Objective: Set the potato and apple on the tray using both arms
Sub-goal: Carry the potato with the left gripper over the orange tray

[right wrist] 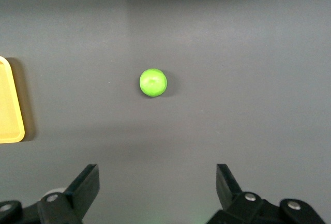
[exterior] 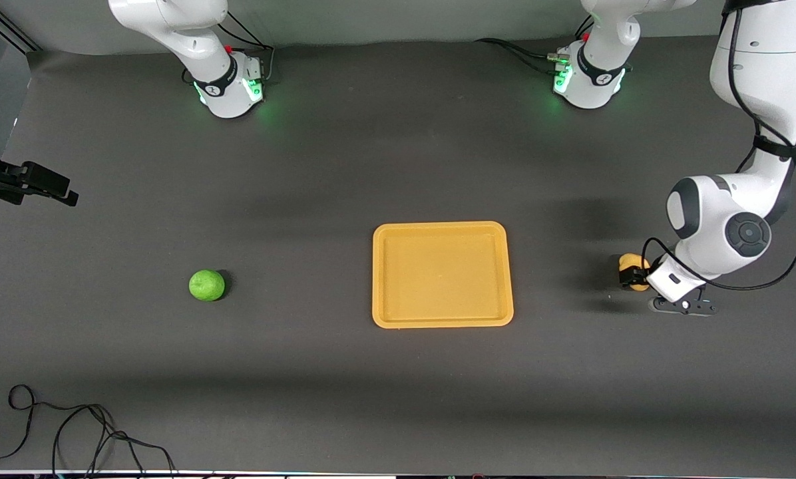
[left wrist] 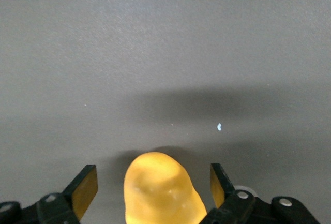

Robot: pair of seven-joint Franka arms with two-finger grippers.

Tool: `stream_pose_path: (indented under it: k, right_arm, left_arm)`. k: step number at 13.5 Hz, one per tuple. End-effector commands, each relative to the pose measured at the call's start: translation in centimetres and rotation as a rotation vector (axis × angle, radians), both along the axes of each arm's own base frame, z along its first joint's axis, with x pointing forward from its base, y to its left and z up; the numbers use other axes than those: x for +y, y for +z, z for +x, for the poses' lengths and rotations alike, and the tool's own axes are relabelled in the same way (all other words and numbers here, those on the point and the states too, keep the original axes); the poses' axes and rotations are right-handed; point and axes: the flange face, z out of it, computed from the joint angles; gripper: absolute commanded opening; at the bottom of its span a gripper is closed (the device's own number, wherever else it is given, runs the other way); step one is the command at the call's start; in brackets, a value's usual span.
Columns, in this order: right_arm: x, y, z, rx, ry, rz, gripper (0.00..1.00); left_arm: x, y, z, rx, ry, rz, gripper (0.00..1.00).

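No readable text, number or brand shows anywhere; the dark bands on the two arm bases (exterior: 228,83) carry only a small white mark, too small to read.

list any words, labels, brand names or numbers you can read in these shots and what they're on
No text can be read anywhere.
Dark band on each arm's base, by the green lights: a small white mark, too small to read.
Tray, apple, potato: no print or sticker.
Left gripper and right gripper: no markings visible.
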Motion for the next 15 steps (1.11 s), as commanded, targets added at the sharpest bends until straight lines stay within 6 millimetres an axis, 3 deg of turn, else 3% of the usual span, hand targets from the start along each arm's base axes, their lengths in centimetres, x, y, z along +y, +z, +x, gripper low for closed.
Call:
stream_pose_path:
  k: [1,3,7,9,11,15]
  right_arm:
    - [0.1,0.4,0.2,-0.012,0.009,0.012,1.0]
    - [0.1,0.3,0.3,-0.011,0.009,0.011,1.0]
    - [0.2,0.2,0.3,-0.009,0.01,0.012,1.0]
    - [0.1,0.2,0.3,-0.009,0.009,0.012,1.0]
    - [0.1,0.2,0.3,-0.009,0.009,0.012,1.0]
    - [0.2,0.2,0.3,-0.009,0.01,0.012,1.0]
  left_arm:
    - [-0.8,-0.1,-2.1,-0.026,0.015,-0.004,0.93]
    - [-0.8,-0.4,-2.3,-0.027,0.013,-0.003,0.82]
    - [-0.7,0.6,-2.2,-0.025,0.007,-0.004,0.44]
    - [-2.0,1.8,-2.1,-0.016,0.014,-0.005,0.41]
    - [-4.8,4.0,-2.1,-0.004,0.058,-0.009,0.41]
    - [-13.5,7.4,-1.9,0.025,0.157,-0.006,0.41]
